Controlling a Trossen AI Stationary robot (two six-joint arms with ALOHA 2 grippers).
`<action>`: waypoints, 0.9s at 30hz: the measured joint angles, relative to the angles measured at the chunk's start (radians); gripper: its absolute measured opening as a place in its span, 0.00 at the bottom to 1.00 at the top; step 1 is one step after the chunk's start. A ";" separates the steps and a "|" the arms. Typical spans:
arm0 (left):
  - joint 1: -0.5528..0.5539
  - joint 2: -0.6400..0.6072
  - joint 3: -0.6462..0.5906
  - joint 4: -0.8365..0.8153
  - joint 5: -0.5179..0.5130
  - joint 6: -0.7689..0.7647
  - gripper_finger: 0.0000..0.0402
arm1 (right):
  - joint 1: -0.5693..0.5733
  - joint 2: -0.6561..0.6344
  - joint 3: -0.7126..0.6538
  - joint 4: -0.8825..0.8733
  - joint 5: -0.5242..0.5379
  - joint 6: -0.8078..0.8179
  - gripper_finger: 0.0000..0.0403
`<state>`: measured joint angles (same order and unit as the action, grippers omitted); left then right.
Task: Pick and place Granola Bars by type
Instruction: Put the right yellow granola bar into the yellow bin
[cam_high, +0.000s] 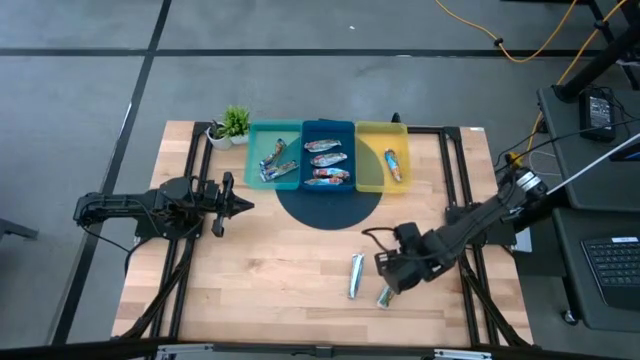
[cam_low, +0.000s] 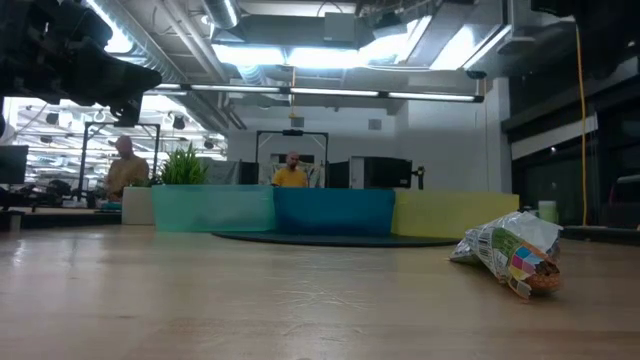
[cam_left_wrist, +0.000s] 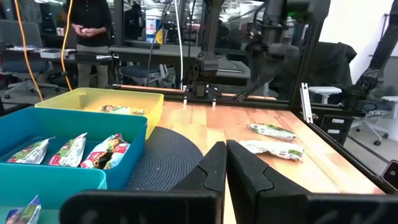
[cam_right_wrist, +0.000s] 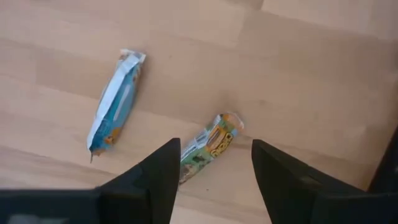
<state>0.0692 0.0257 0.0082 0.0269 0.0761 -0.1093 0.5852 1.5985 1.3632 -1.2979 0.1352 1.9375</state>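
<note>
Two loose granola bars lie flat on the wooden table near its front right: a blue-and-silver one and a green-orange one. My right gripper hangs open above the green-orange bar, pointing down, its fingers on either side of the bar's near end without touching it. Other bars lie in the teal tray, the blue tray and the yellow tray. My left gripper waits shut at the table's left, pointing level.
The three trays stand side by side at the far middle, partly on a dark round mat. A small potted plant stands left of the teal tray. Black frame rails run along the table's left and right sides. People show in the room beyond.
</note>
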 joint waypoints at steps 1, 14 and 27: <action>0.000 0.000 0.000 0.000 0.000 0.000 0.01 | 0.008 0.012 0.000 0.008 -0.001 0.020 0.50; 0.000 0.000 0.000 0.000 0.000 0.000 0.01 | 0.022 0.162 0.000 0.081 -0.073 0.078 0.50; 0.000 0.000 0.000 0.000 0.000 0.000 0.01 | 0.025 0.307 0.000 0.177 -0.197 0.184 0.78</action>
<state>0.0692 0.0257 0.0082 0.0269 0.0761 -0.1093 0.6107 1.9058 1.3632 -1.1207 -0.0614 2.1220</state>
